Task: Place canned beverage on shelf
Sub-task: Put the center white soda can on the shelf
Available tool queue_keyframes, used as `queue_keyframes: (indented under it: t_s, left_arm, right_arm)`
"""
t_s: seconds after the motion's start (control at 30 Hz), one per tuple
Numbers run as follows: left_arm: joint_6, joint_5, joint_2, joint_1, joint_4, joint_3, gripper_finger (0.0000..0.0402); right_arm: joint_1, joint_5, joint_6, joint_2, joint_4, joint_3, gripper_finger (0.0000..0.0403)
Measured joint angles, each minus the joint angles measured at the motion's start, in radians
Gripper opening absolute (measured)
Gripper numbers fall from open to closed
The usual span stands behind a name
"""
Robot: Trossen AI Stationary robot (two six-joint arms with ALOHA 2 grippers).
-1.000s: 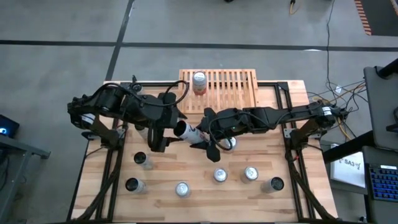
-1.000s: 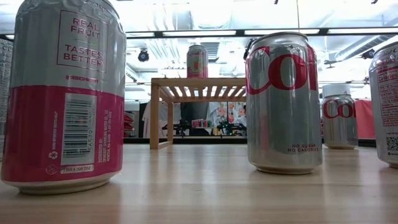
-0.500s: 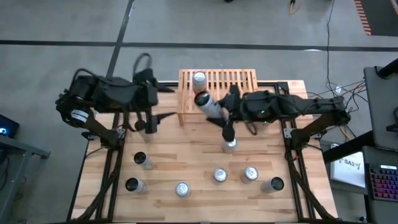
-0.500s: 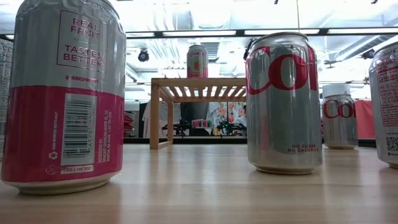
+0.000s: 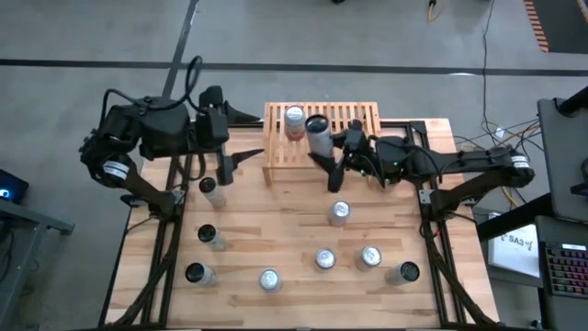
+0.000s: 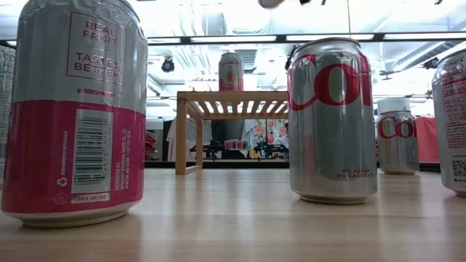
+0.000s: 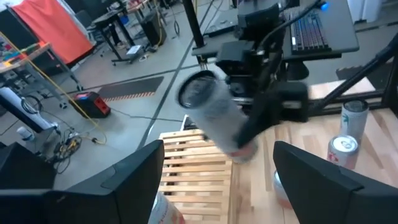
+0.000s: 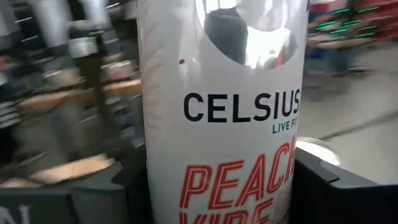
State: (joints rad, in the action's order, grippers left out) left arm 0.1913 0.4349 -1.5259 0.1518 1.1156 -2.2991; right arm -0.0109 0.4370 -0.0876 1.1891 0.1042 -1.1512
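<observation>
A white Celsius can (image 5: 319,136) hangs over the near part of the light wooden shelf (image 5: 354,129), with my right gripper (image 5: 328,153) shut on it. In the low view only the can's end (image 6: 272,3) shows, at the top edge. A pink can (image 5: 293,119) stands upright on the shelf's left end and also shows in the low view (image 6: 231,71). My left gripper (image 5: 234,164) hovers open and empty by the table's far edge, just left of the shelf. Its two fingers stand wide apart in the left wrist view (image 7: 217,180). My right gripper pinches the can's side wall (image 8: 186,186) between its two fingers (image 8: 336,186), one on each side of the can's lower half. The fingers come about level from the table's right side, across the can. The can is lifted clear above the shelf, tilted, its top (image 7: 196,93) leaning toward the table's left.
Several cans stand upright on the wooden table: one near the middle (image 5: 340,213), a row along the near edge (image 5: 324,259) (image 5: 369,257) (image 5: 268,279), and others at the left (image 5: 211,237) (image 5: 210,188). Black frame rails (image 5: 427,198) run along both table sides.
My right gripper has carried the white can from the table's middle toward the far edge, to above the shelf. The can has turned from lying toward the left to nearly upright. My left gripper has drawn back from the can toward the table's left and risen.
</observation>
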Motion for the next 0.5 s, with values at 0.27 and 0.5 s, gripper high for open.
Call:
queue_keyframes:
  t_s: [0.27,0.5]
  left_arm:
    - [-0.001,-0.001,-0.022,-0.014,-0.021,0.018,0.0286]
    - [-0.002,0.001,-0.030,-0.040,-0.021,0.019,0.0286]
  right_arm:
    - [0.047,0.303,0.036,0.014,0.355,0.244,0.0237]
    - [0.079,0.471,0.012,0.089,0.516,0.354,0.0237]
